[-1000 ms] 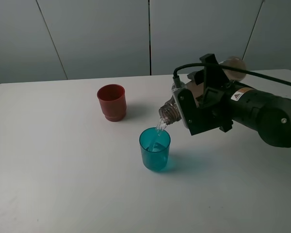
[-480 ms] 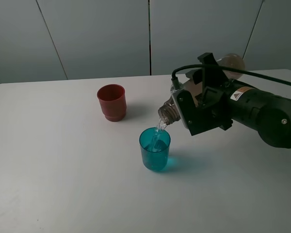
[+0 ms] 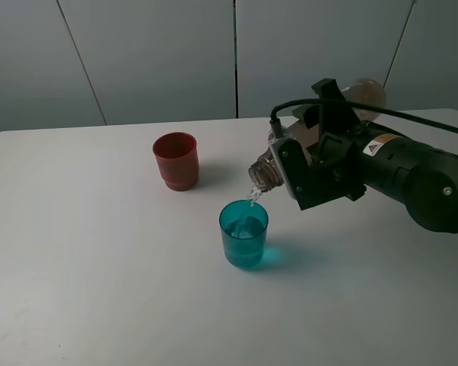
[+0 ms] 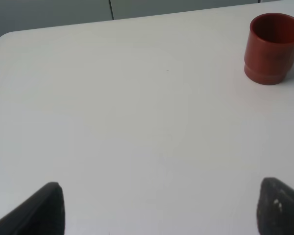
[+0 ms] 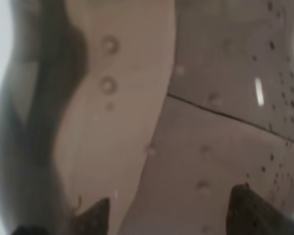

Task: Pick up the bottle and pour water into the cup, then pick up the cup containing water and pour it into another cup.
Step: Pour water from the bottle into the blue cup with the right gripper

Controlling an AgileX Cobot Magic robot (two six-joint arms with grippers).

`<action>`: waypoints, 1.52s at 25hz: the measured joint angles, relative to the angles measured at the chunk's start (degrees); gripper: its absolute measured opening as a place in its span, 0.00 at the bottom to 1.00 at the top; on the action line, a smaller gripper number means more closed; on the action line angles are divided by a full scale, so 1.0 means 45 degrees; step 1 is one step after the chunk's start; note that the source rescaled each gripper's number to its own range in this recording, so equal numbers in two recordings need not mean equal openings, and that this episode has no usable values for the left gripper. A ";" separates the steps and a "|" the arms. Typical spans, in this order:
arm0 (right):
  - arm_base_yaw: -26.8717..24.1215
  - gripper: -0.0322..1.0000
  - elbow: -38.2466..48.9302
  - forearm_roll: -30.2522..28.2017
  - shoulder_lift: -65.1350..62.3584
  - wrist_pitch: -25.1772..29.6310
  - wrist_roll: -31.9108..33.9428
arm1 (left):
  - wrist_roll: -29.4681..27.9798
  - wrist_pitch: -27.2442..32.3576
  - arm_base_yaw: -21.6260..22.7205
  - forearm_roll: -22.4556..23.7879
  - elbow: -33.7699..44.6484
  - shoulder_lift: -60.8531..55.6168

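Tabletop, white and bare apart from two cups, takes up most of the high view. Over its right side the right arm reaches in, and the right gripper is clamped around the bottle, which lies tilted with its base raised toward the wall and its open neck dipped toward the middle of the table. In the right wrist view the smoky plastic fills the whole picture, with droplets on its wall. The left gripper hangs well off to the side with its jaws spread wide and nothing between them. The teal cup stands upright just below the bottle's mouth, and the red cup stands upright farther back and to the left, well apart from it. A thin stream of water falls from the neck into the teal cup, which looks partly filled, though the level is hard to read. The first pour is judged to be under way. Next the bottle needs righting and setting down clear of the cups, then a firm, level grasp on the teal cup to carry it over the red one without spilling
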 joint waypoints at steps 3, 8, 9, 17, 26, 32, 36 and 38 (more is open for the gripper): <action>0.0000 0.03 0.0000 -0.0172 0.0000 -0.0025 0.0000 | 0.0000 0.0000 0.0000 0.0000 0.0000 0.0000; 0.0000 0.03 0.0000 -0.0312 0.0000 -0.0481 0.0000 | 0.0000 0.0000 0.0000 0.0000 0.0000 0.0000; 0.0000 0.03 0.0000 -0.0312 0.0000 -0.0540 0.0000 | 0.0000 0.0000 0.0000 0.0000 0.0000 0.0000; 0.0000 0.03 0.0000 -0.0360 0.0000 -0.0750 0.0000 | 0.0000 0.0000 0.0000 0.0000 0.0000 0.0000; 0.0000 0.03 0.0000 -0.0752 0.0000 -0.0771 0.0000 | 0.0000 0.0000 0.0000 0.0000 0.0000 0.0000; 0.0000 0.03 0.0000 -0.1021 0.0000 -0.0844 0.0000 | 0.0024 0.0000 0.0000 0.0000 0.0000 0.0000; 0.0000 0.03 0.0000 -0.1081 0.0000 -0.0844 0.0000 | 0.0087 0.0000 0.0000 0.0000 0.0000 0.0000; 0.0000 0.03 0.0000 -0.1081 0.0000 -0.0844 0.0000 | 0.0087 0.0000 0.0000 0.0000 0.0000 0.0000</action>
